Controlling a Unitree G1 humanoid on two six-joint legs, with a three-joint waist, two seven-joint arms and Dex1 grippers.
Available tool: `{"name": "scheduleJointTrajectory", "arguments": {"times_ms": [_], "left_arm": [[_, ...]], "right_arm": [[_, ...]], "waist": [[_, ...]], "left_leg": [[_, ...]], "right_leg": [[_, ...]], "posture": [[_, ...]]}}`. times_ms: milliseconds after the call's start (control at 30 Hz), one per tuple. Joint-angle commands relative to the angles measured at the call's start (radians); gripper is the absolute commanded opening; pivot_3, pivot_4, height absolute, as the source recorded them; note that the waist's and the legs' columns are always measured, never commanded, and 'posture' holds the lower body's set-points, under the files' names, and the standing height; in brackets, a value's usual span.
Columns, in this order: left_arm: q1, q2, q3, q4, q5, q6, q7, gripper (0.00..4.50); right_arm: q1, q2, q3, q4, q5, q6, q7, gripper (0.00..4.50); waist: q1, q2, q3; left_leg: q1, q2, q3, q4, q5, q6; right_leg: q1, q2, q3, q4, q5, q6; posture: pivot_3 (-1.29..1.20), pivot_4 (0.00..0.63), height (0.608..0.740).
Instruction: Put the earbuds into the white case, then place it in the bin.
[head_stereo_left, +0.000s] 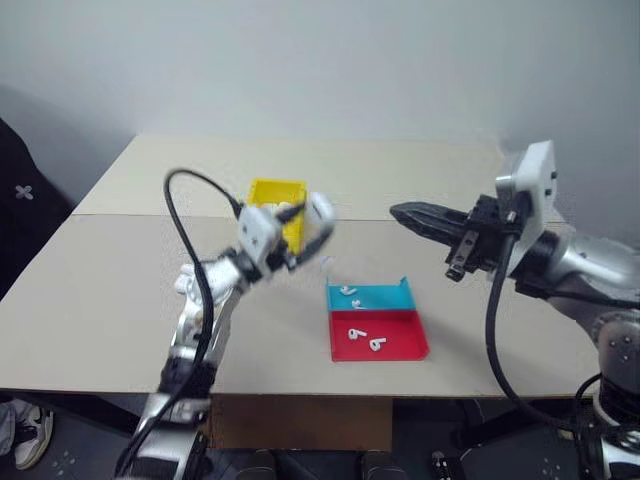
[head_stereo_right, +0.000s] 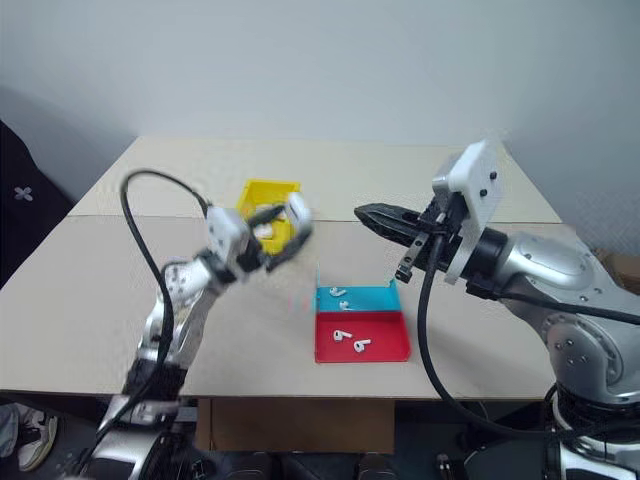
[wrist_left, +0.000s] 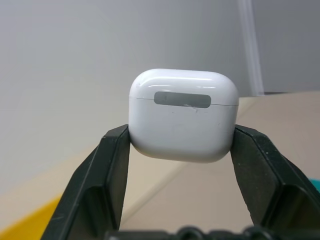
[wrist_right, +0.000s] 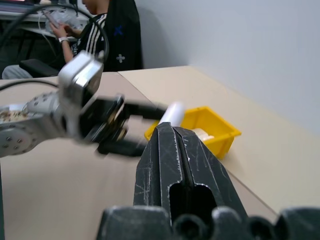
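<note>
A beige tabletop (head_stereo_left: 120, 290) fills the middle of the head-camera frame, with a plain pale wall behind it. Just right of centre, a shallow blue plastic tray (head_stereo_left: 385, 297) sits touching the far edge of a shallow red plastic tray (head_stereo_left: 395, 340); 4 tiny glossy white stemmed earbuds (head_stereo_left: 348, 291) lie in them, 2 in each. Above and left of the trays stands the small bright yellow open-top plastic bin (head_stereo_left: 272, 190), with something pale inside it. In the right wrist camera, a seated person in dark clothing (wrist_right: 107, 35) shows at upper left, beyond the table.

The left gripper (wrist_left: 182, 150), raised at centre left just in front of the bin, is clamped on 1 small glossy white rounded case (wrist_left: 183, 114), lid closed; its 2 black fingers (wrist_left: 107, 175) press the case's opposite sides, and nothing stands between case and bin. The right gripper (head_stereo_left: 405, 214), at centre right above the trays and well apart from the case, has its 2 fingers pressed together on nothing.
</note>
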Motion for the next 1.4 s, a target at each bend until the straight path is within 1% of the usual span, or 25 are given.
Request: {"name": "scheduleJointTrajectory", "arguments": {"times_ms": [33, 67, 133, 233, 333, 400, 433, 533, 633, 667, 767, 933, 1000, 1033, 1133, 1233, 1267, 1333, 1400], "left_arm": [[-0.117, -0.011, 0.022, 0.07, 0.133, 0.131, 0.253, 2.76], [-0.16, -0.01, 0.025, 0.084, 0.157, 0.225, 0.303, 2.76], [-0.223, 0.005, 0.015, 0.121, 0.192, 0.329, 0.34, 2.76], [-0.3, 0.033, -0.025, 0.2, 0.226, 0.456, 0.32, 2.76], [-0.336, 0.032, -0.007, 0.274, 0.185, 0.487, 0.291, 2.76], [-0.344, 0.03, 0.015, 0.298, 0.17, 0.489, 0.308, 2.76], [-0.357, 0.031, 0.028, 0.33, 0.169, 0.512, 0.331, 2.76], [-0.386, 0.038, 0.045, 0.406, 0.152, 0.565, 0.332, 2.76], [-0.386, 0.034, 0.047, 0.452, 0.144, 0.557, 0.332, 2.76], [-0.387, 0.033, 0.044, 0.464, 0.142, 0.555, 0.326, 3.49], [-0.387, 0.031, 0.04, 0.467, 0.136, 0.528, 0.323, 4.47], [-0.365, 0.018, 0.058, 0.394, 0.112, 0.405, 0.316, 4.49], [-0.335, 0.013, 0.073, 0.332, 0.077, 0.333, 0.282, 4.49], [-0.321, 0.015, 0.082, 0.293, 0.043, 0.356, 0.245, 4.49], [-0.235, 0.023, 0.078, 0.164, 0.009, 0.318, 0.19, 4.49], [-0.106, 0.032, 0.088, -0.016, -0.02, 0.292, 0.169, 4.49], [-0.057, 0.068, 0.089, -0.074, -0.082, 0.311, 0.066, 4.49], [0.028, 0.139, 0.088, -0.176, -0.167, 0.363, -0.076, 4.49], [0.126, 0.212, 0.097, -0.274, -0.236, 0.372, -0.19, 4.49]], "right_arm": [[0.026, -0.003, -0.004, -0.052, 0.007, -0.012, -0.024, 0.03], [0.035, -0.005, 0.006, -0.055, -0.006, -0.015, -0.027, 0.03], [0.043, -0.009, 0.024, -0.048, -0.023, -0.013, -0.034, 0.03], [0.038, -0.021, 0.05, -0.025, -0.045, 0.003, -0.042, 0.03], [0.03, -0.033, 0.082, -0.01, -0.077, 0.016, -0.052, 0.03], [0.031, -0.04, 0.099, -0.011, -0.097, 0.019, -0.057, 0.03], [0.037, -0.041, 0.103, -0.016, -0.103, 0.018, -0.057, 0.03], [0.052, -0.044, 0.105, -0.032, -0.109, 0.026, -0.062, 0.03], [0.063, -0.045, 0.111, -0.042, -0.119, 0.033, -0.068, 0.03], [0.065, -0.046, 0.114, -0.043, -0.124, 0.033, -0.069, 0.0], [0.065, -0.042, 0.119, -0.046, -0.13, 0.039, -0.072, 0.0], [0.065, -0.044, 0.123, -0.045, -0.136, 0.039, -0.071, 0.0], [0.067, -0.045, 0.124, -0.042, -0.14, 0.037, -0.068, 0.0], [0.068, -0.047, 0.122, -0.04, -0.142, 0.033, -0.064, 0.0], [0.091, -0.066, 0.117, -0.045, -0.181, -0.013, -0.036, 0.0], [0.172, -0.117, 0.09, -0.061, -0.238, -0.119, 0.059, 0.0], [0.218, -0.138, 0.069, -0.065, -0.259, -0.166, 0.101, 0.0], [0.295, -0.177, 0.022, -0.061, -0.277, -0.228, 0.182, 0.0], [0.38, -0.219, -0.036, -0.047, -0.306, -0.31, 0.279, 0.0]], "waist": [[-0.002, 0.0, 0.0], [-0.003, 0.0, 0.0], [-0.005, -0.001, 0.0], [-0.007, 0.0, 0.0], [-0.005, -0.001, 0.0], [-0.005, -0.001, 0.0], [-0.005, -0.001, 0.001], [-0.005, -0.001, 0.001], [-0.003, -0.001, 0.001], [-0.003, -0.001, 0.001], [-0.003, -0.002, 0.001], [-0.002, -0.002, 0.001], [-0.002, -0.002, 0.001], [-0.003, -0.002, 0.001], [-0.004, -0.001, 0.001], [-0.004, -0.001, 0.001], [-0.004, -0.001, 0.001], [-0.005, -0.001, 0.001], [-0.006, -0.001, 0.001]], "left_leg": [[0.0, 0.0, 0.0, 0.0, 0.0, 0.0], [0.0, 0.0, 0.0, -0.001, 0.0, 0.0], [-0.001, 0.0, -0.001, -0.001, 0.0, 0.0], [-0.001, 0.0, -0.001, -0.001, 0.0, 0.0], [-0.001, 0.0, -0.001, -0.002, 0.0, 0.0], [-0.001, 0.0, -0.001, -0.002, 0.0, 0.0], [-0.001, 0.0, -0.001, -0.002, 0.0, 0.0], [-0.002, 0.0, -0.001, -0.002, 0.0, 0.0], [-0.002, 0.0, -0.001, -0.002, 0.0, 0.0], [-0.002, 0.0, -0.001, -0.002, 0.0, 0.0], [-0.002, 0.0, -0.001, -0.002, 0.0, 0.0], [-0.002, 0.0, -0.001, -0.002, 0.0, 0.0], [-0.002, 0.0, -0.001, -0.002, 0.0, 0.0], [-0.002, 0.0, -0.001, -0.002, 0.0, 0.0], [-0.002, 0.0, -0.001, -0.002, 0.0, 0.0], [-0.001, 0.0, 0.0, -0.002, 0.0, 0.0], [-0.001, 0.0, 0.0, -0.002, 0.0, 0.0], [-0.001, 0.0, 0.0, -0.002, 0.0, 0.0], [-0.001, 0.0, 0.0, -0.002, 0.0, 0.0]], "right_leg": [[0.0, 0.0, 0.0, 0.0, 0.0, 0.0], [-0.001, 0.0, 0.0, 0.0, 0.0, 0.0], [-0.002, 0.001, 0.0, 0.001, 0.0, 0.0], [-0.002, 0.001, 0.0, 0.0, -0.002, 0.003], [-0.002, 0.001, 0.0, 0.0, -0.002, 0.004], [-0.002, 0.001, 0.0, 0.0, -0.002, 0.003], [-0.002, 0.001, 0.0, 0.0, -0.002, 0.002], [-0.003, 0.001, 0.0, 0.0, 0.0, 0.0], [-0.003, 0.001, 0.0, 0.0, 0.0, 0.0], [-0.003, 0.001, 0.0, 0.0, 0.0, 0.0], [-0.003, 0.001, 0.0, 0.0, 0.0, 0.0], [-0.003, 0.001, 0.0, 0.0, 0.0, -0.001], [-0.003, 0.001, 0.0, 0.0, 0.0, -0.001], [-0.003, 0.001, 0.0, 0.0, 0.0, -0.001], [-0.003, 0.001, 0.0, 0.001, 0.0, -0.001], [-0.002, 0.001, 0.0, 0.0, 0.0, -0.001], [-0.002, 0.001, 0.0, 0.001, 0.0, -0.001], [-0.002, 0.001, 0.0, 0.001, 0.0, -0.001], [-0.002, 0.001, 0.0, 0.001, 0.0, -0.001]], "posture": [[0.0, 0.15, 0.74], [0.0, 0.15, 0.74], [0.0, 0.15, 0.74], [0.0, 0.15, 0.74], [0.0, 0.15, 0.74], [0.0, 0.15, 0.74], [0.0, 0.15, 0.74], [0.0, 0.15, 0.74], [0.0, 0.15, 0.74], [0.0, 0.15, 0.74], [0.0, 0.15, 0.74], [0.0, 0.15, 0.74], [0.0, 0.15, 0.74], [0.0, 0.15, 0.74], [0.0, 0.15, 0.74], [0.0, 0.15, 0.74], [0.0, 0.15, 0.74], [0.0, 0.15, 0.74], [0.0, 0.15, 0.74]]}}
